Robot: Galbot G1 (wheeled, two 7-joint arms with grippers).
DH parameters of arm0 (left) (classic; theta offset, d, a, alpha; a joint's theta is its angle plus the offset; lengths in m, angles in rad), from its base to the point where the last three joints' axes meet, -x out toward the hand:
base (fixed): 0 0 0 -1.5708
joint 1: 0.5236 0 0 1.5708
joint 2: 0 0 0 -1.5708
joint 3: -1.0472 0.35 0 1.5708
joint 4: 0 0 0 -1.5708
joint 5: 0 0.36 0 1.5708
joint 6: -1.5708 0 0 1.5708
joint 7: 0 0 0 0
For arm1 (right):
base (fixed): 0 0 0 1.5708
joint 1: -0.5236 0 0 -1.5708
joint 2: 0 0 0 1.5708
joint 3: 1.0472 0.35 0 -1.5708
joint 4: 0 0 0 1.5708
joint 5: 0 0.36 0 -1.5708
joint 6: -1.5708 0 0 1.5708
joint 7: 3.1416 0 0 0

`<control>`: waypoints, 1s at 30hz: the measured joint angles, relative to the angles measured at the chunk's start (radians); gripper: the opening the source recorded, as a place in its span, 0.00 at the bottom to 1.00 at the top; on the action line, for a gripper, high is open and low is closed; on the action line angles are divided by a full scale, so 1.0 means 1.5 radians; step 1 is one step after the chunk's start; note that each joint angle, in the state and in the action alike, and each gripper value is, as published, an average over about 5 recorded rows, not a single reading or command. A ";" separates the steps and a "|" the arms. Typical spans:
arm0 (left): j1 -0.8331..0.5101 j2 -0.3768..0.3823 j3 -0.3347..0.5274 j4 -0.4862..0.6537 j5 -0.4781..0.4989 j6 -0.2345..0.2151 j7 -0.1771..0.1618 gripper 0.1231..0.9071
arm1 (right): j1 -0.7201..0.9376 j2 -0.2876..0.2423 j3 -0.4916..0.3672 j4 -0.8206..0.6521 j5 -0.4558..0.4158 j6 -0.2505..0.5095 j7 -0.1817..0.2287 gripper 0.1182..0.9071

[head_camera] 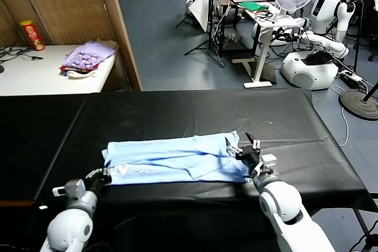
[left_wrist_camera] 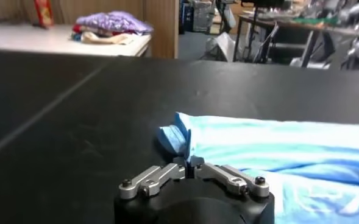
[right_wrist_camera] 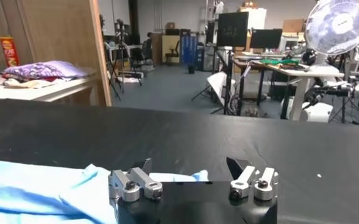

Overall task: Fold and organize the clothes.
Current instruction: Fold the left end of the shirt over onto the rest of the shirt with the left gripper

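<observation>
The light-blue T-shirt lies flat on the black table, stretched between the two grippers. The left gripper is low at the near-left corner of the shirt, its arm reaching forward from the near table edge. Its fingers are pressed together on the edge of the shirt, which is bunched up just in front of them. The right gripper stands at the right end of the shirt, forearm rising from the near edge. Its fingers are spread wide, with the shirt's edge lying between and before them.
</observation>
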 joint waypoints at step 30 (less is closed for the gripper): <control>-0.066 -0.001 0.146 -0.173 -0.248 0.068 -0.113 0.04 | -0.057 0.015 0.053 0.035 -0.040 -0.005 0.007 0.86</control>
